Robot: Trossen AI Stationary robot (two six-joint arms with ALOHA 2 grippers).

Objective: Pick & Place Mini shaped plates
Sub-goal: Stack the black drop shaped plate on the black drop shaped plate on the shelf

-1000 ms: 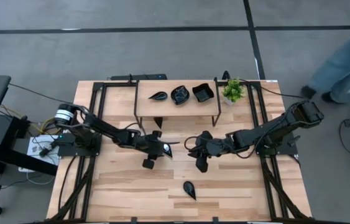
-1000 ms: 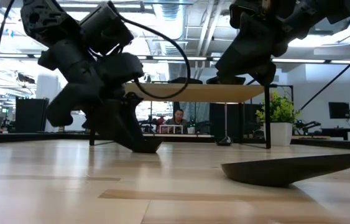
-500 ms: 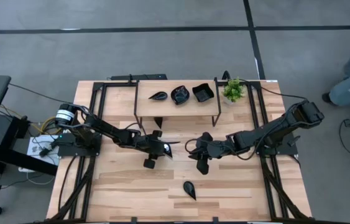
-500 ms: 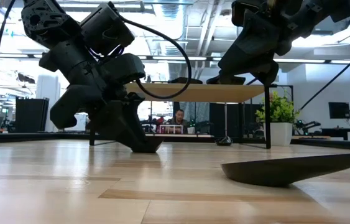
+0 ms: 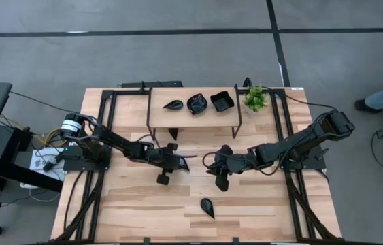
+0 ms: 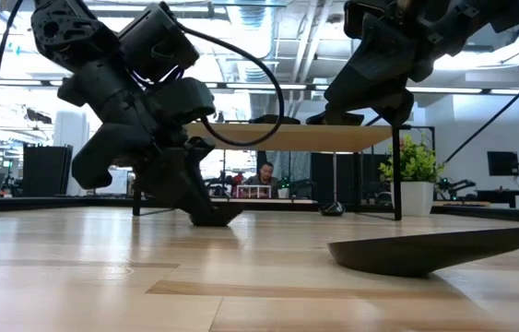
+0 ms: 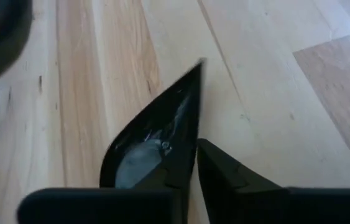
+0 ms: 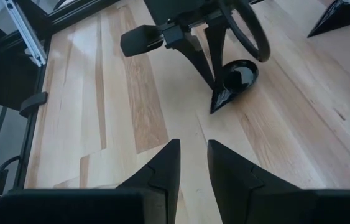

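One teardrop plate (image 7: 156, 146) sits on the table mid-left, pinched at its rim by your left gripper (image 5: 177, 163), fingers closed on it. Lift straight up and keep the dish level; the glossy edge looks prone to slipping. Right gripper (image 8: 193, 165) hovers empty nearby, fingers slightly parted. Three plates rest on the shelf (image 5: 157, 112); another teardrop plate (image 5: 207, 207) lies near the front edge.

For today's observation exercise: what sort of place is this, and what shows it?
Probably a robotics lab in an open-plan office: two arms on a framed wooden table, monitors and a seated person behind, and exposed ceiling ducts.
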